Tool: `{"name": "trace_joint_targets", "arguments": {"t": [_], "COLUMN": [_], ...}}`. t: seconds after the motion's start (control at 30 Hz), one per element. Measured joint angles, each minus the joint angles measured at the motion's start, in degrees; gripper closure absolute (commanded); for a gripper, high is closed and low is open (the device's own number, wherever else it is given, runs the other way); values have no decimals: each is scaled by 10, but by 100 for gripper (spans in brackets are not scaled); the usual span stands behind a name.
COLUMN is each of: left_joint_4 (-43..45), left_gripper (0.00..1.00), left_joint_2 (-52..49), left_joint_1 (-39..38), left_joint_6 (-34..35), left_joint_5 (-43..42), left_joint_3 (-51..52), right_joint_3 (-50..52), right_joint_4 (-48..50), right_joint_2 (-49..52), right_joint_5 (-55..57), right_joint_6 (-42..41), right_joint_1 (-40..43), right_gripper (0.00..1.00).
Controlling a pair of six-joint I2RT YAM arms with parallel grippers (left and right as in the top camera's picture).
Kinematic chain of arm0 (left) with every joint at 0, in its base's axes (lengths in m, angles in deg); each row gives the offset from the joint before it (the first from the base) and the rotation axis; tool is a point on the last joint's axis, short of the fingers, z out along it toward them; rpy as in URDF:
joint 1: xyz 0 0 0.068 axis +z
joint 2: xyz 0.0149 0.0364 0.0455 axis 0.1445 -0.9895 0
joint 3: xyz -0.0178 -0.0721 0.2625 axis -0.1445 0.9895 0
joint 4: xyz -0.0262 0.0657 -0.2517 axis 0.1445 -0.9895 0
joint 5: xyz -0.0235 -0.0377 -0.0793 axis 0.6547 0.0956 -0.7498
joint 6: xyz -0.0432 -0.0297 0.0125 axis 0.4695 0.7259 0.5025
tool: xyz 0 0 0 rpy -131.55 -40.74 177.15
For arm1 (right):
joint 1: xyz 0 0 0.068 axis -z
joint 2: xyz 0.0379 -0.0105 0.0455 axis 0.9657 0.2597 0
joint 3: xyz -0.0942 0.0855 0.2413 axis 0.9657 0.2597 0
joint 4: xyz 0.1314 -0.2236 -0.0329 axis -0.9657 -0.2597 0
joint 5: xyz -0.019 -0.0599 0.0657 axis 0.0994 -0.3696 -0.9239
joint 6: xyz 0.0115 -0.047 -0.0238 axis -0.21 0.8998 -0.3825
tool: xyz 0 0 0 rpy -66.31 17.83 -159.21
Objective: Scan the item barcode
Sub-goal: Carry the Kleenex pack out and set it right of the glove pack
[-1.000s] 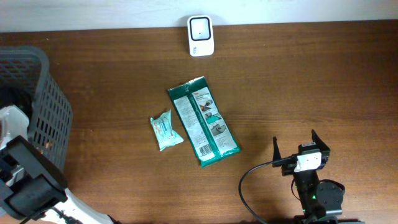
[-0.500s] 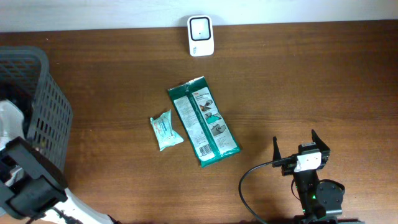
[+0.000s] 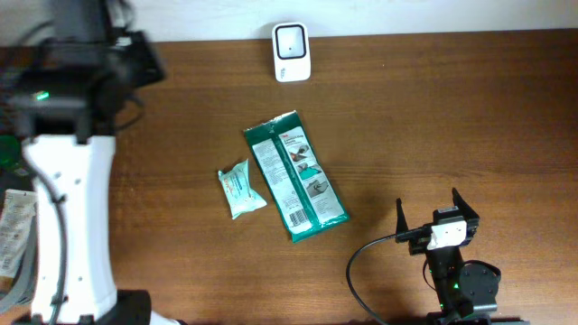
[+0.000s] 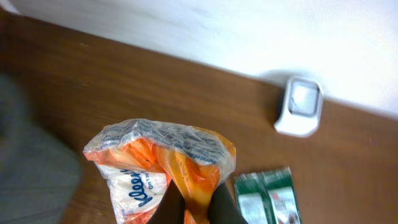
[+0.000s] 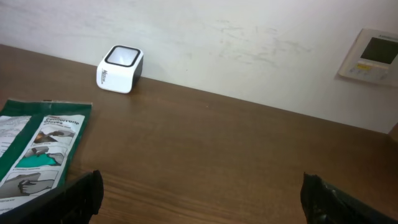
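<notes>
Clamping an orange-and-clear packet (image 4: pixel 155 158), left gripper (image 4: pixel 194 200) near blurred grey basket (image 4: pixel 22 162); right gripper (image 5: pixel 202 194) jaws wide apart.

Even bright light, soft shadows; L wrist view blurred, scanner (image 4: pixel 300 107) soft

From overhead we look straight down on the table (image 3: pixel 452 117), the white scanner (image 3: pixel 291 51) at its far edge by the wall (image 3: pixel 406 13). Our left wrist view hangs raised to the scanner's left, tilted down toward it, an orange bag (image 4: pixel 146 155) close before the lens. Our right wrist view sits low, well back and right of the scanner, facing it. All three share the scanner and green packet (image 3: pixel 295 176).
</notes>
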Motion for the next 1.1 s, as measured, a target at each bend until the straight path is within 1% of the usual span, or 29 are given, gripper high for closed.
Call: {"name": "trace_joint_targets", "arguments": {"t": [0.07,0.17,0.2,0.3,0.4,0.5,0.53,0.57,0.6,0.63,0.67,0.7,0.73,0.8,0.93,1.0,1.07,1.1], "left_joint_4": [1,3,9,33,35,50,52,57,58,59,58,59,59,59,64,52,4,-23], "left_gripper": [100,100,100,100,100,100,96,89,79,65,49,41,37,36,38,38,38,38], "left_joint_2": [-28,-116,-147,-228,-287,-317,-322,-326,-331,-335,-337,-337,-337,-337,-337,-338,-345,-345], "left_joint_1": [-51,-177,-206,-270,-320,-360,-367,-377,-385,-392,-397,-403,-406,-411,-410,-408,-398,-389], "left_joint_6": [-5,-25,-38,-82,-101,-109,-109,-109,-110,-109,-111,-114,-117,-117,-118,-118,-118,-118], "left_joint_5": [10,10,10,10,7,6,5,5,5,3,3,3,3,3,6,23,51,63], "left_joint_3": [2,3,4,5,7,7,7,7,7,7,7,7,7,7,7,-3,-71,-123], "right_joint_3": [0,0,0,0,0,0,0,0,0,0,0,0,0,0,0,0,0,0], "right_joint_4": [0,0,0,0,0,0,0,0,0,0,0,0,0,0,0,0,0,0], "right_joint_2": [0,0,0,0,0,0,0,0,0,0,0,0,0,0,0,0,0,0], "right_joint_5": [0,0,0,0,0,0,0,0,0,0,0,0,0,0,0,0,0,0], "right_joint_6": [0,0,0,0,0,0,0,0,0,0,0,0,0,0,0,0,0,0], "right_joint_1": [0,0,0,0,0,0,0,0,0,0,0,0,0,0,0,0,0,0], "right_gripper": [2,2,2,2,2,2,2,2,2,2,2,2,2,2,2,2,1,1]}}
